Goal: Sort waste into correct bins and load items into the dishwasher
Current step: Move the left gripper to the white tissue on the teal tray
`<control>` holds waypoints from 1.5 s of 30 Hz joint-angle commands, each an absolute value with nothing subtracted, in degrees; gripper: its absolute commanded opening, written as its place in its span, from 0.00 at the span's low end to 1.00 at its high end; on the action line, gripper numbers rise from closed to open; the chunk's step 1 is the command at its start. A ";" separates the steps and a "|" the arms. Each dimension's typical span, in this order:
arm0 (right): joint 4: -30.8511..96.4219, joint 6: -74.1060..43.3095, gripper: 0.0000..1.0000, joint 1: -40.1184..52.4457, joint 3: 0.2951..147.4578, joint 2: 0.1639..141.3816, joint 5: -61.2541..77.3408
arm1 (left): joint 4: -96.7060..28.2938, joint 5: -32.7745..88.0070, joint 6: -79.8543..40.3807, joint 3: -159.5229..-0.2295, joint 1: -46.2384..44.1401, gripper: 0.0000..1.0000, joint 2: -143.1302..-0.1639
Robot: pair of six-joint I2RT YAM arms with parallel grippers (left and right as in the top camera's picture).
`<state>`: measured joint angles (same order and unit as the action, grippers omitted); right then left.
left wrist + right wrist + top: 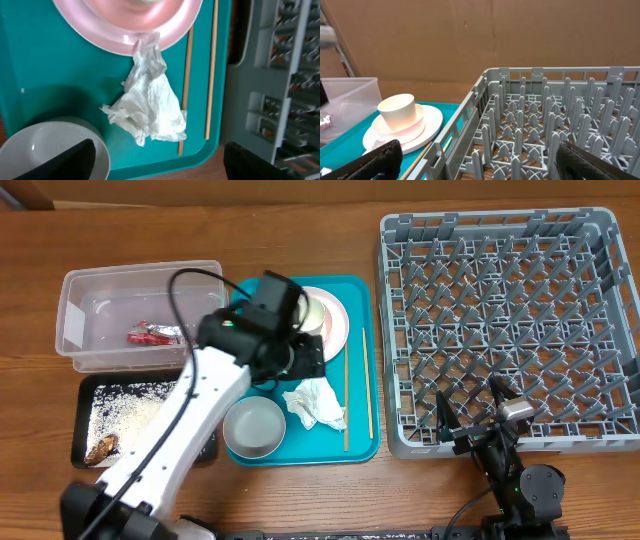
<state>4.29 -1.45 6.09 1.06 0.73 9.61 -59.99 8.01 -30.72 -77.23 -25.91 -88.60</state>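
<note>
The crumpled white tissue (315, 402) lies on the teal tray (300, 450), between the pink plate (335, 320) and a white bowl (254, 427). My left gripper (305, 362) hovers open above it, and in the left wrist view the tissue (150, 100) sits ahead of the spread fingers (70, 162) with nothing between them. Two chopsticks (186, 90) lie to the tissue's right. A small cup (397, 115) stands on the plate. The red wrapper (153, 335) is in the clear tub (75, 330). Rice grains (130, 410) cover the black tray (82, 395). My right gripper (472, 408) is open at the grey rack's (510, 330) front edge.
The rack fills the right half of the table, its pegs (545, 125) upright and bare. The clear tub and black tray sit one behind the other, left of the teal tray. A brown food bit (102, 448) lies in the black tray's near corner.
</note>
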 commanded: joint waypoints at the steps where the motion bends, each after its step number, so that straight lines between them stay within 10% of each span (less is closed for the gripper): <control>1: 3.97 -1.10 1.00 6.42 0.45 0.23 9.08 | -59.77 3.09 -30.89 -76.71 -28.51 0.87 -92.18; 45: 3.97 -1.10 1.00 6.42 0.45 0.23 9.08 | -52.18 3.86 -31.07 -73.03 -31.57 0.92 -109.08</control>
